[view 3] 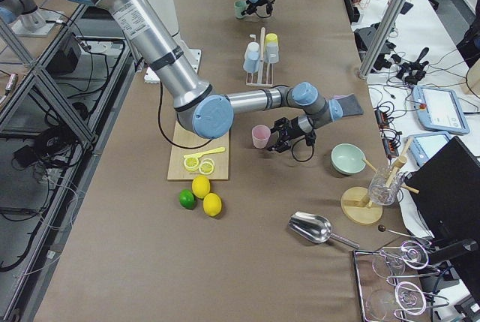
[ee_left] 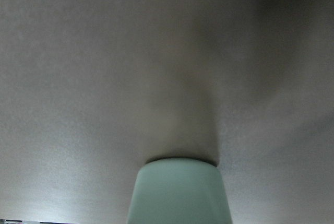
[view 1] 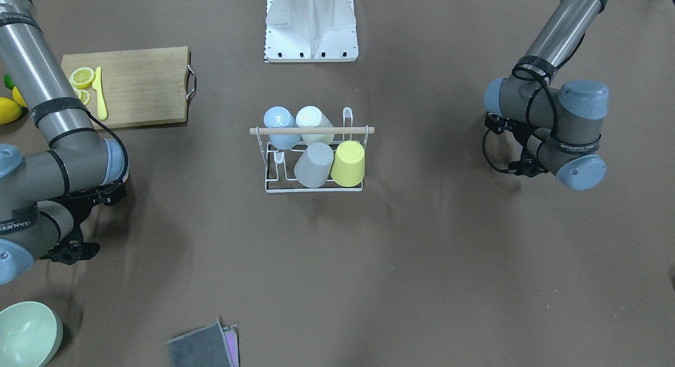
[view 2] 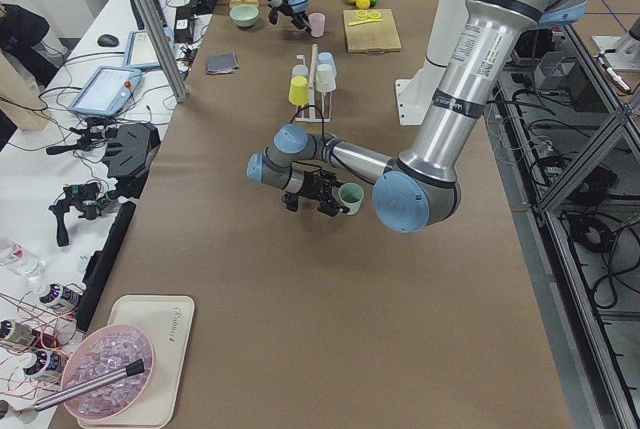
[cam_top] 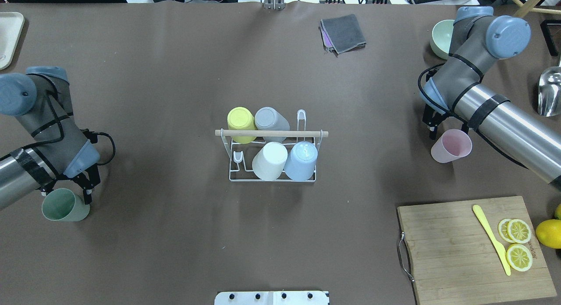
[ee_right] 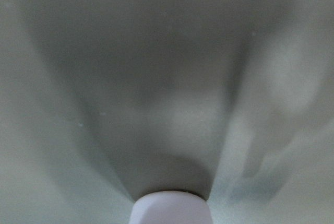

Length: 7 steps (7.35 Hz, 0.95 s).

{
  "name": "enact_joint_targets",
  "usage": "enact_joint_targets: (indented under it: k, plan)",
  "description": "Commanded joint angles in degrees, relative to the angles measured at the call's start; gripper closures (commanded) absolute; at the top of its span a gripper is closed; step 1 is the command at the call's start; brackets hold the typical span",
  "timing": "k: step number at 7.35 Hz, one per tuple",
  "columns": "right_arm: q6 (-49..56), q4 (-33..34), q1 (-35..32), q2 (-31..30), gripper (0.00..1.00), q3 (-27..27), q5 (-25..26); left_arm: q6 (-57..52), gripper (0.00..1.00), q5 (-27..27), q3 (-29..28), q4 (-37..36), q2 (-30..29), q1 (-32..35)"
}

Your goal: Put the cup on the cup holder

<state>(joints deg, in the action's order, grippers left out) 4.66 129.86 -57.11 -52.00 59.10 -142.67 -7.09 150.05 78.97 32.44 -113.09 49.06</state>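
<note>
The cup holder [cam_top: 271,179] is a white wire rack with a wooden rod [cam_top: 271,133], in the middle of the table; it also shows in the front view [view 1: 311,130]. Yellow [cam_top: 241,121], grey [cam_top: 269,119], white [cam_top: 271,159] and blue [cam_top: 302,159] cups sit upside down on it. My left gripper [cam_top: 65,194] is open at a green cup [cam_top: 65,208], low over the table far left of the rack. My right gripper [cam_top: 448,136] is open at a pink cup [cam_top: 451,148], far right of the rack. Each wrist view shows only its cup's end, green [ee_left: 180,192] and pink [ee_right: 169,208].
A wooden cutting board [cam_top: 451,248] with lemon slices and a yellow knife [cam_top: 491,239] lies at the near right, a whole lemon [cam_top: 548,233] beside it. A green bowl [cam_top: 440,37], a grey cloth [cam_top: 344,32] and a metal scoop [cam_top: 550,94] lie at the far right.
</note>
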Motion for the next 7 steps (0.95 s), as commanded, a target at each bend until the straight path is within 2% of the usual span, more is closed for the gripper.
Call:
enact_joint_targets:
  k: [1, 3, 4, 7]
  plan:
    - [0.0, 0.2, 0.4, 0.1, 0.09, 0.0, -0.1, -0.1, 0.29, 0.2, -1.3, 0.3, 1.1, -2.0]
    - [0.2, 1.1, 1.1, 0.1, 0.09, -0.4, -0.1, 0.0, 0.81, 0.2, -1.4, 0.1, 1.4, -2.6]
    - [0.2, 1.9, 1.3, 0.1, 0.09, -0.4, -0.1, 0.1, 1.00, 0.2, -1.4, -0.3, 1.3, -2.6]
    - [0.7, 3.9, 1.6, 0.1, 0.10, -0.4, -0.9, 1.3, 1.00, 0.3, -1.8, -0.3, 0.7, -2.7]
